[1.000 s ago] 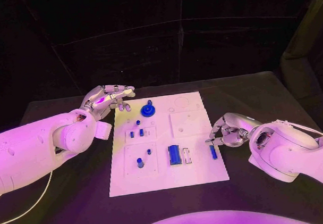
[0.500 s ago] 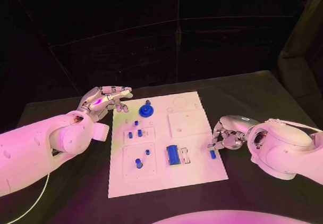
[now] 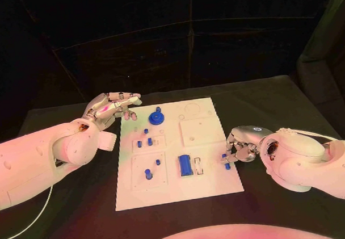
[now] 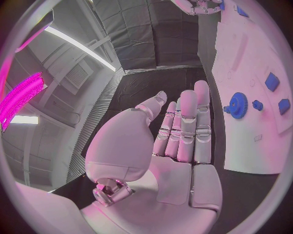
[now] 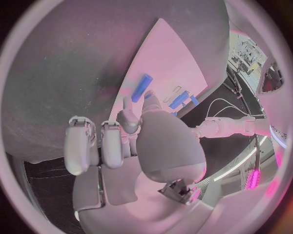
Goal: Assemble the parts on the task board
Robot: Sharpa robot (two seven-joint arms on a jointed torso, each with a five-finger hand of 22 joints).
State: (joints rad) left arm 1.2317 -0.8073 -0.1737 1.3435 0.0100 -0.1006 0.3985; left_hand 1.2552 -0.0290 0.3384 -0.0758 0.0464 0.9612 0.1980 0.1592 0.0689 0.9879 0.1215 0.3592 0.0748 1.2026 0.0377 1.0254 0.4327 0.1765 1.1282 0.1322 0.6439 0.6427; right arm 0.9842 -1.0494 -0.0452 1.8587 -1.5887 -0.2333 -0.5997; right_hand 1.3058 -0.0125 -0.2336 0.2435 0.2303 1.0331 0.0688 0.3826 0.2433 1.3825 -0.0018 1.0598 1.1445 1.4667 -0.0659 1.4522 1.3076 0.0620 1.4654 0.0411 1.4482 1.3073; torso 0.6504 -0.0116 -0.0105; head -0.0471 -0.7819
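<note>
Left hand (image 3: 112,107) hovers at the far left corner of the white board (image 3: 214,185), fingers out straight and slightly apart, holding nothing; the left wrist view shows the flat palm (image 4: 177,161) beside the board's edge, not touching it. Blue gear (image 3: 156,119) stands on the board just beside those fingertips, a small gap between them. Nearer the middle, small blue pegs (image 3: 144,142) sit in a raised square. Below them, another blue peg (image 3: 148,173) stands in a second square, and a blue block (image 3: 184,164) lies next to a pale slot. Right hand (image 3: 242,146) is at the board's right edge, fingers curled over a slim blue bar (image 3: 226,161). In the right wrist view the bar (image 5: 142,87) lies at the fingertips; cannot tell whether it is pinched or only touched. Black tabletop (image 3: 286,103) around the board.
</note>
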